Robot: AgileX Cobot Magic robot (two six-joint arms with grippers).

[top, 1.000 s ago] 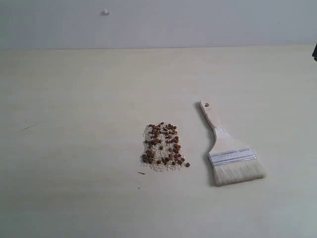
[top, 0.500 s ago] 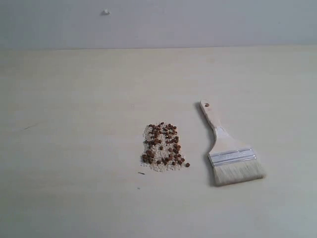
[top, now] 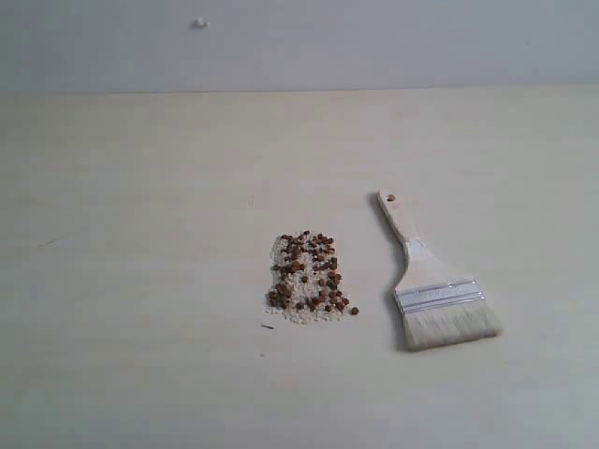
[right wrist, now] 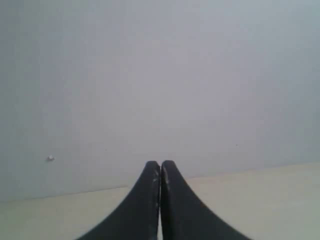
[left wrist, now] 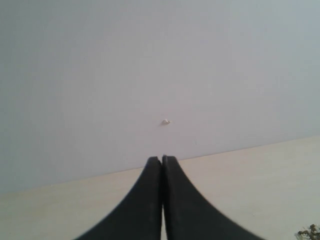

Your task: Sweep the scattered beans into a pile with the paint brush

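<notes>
currently, item one: tiny round reddish-brown beans (top: 312, 278) gathered with whitish crumbs (top: 281, 257) into a compact pile (top: 307, 279) mid-way on the pale wooden table (top: 140, 234). item two: wide flat paint brush (top: 428, 280), pale wooden handle, silver ferrule, off-white bristles, lying flat just right of it, apart. item three: black left gripper (left wrist: 162, 159) and black right gripper (right wrist: 160, 163), tips pressed together, empty, raised facing the grey wall (right wrist: 160, 75).

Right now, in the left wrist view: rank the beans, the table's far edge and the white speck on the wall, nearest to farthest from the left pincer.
From the left pincer:
1. beans: lying well short of the wall.
2. table's far edge: where it meets the wall.
3. white speck: on the wall above that edge, barely farther than 2.
</notes>
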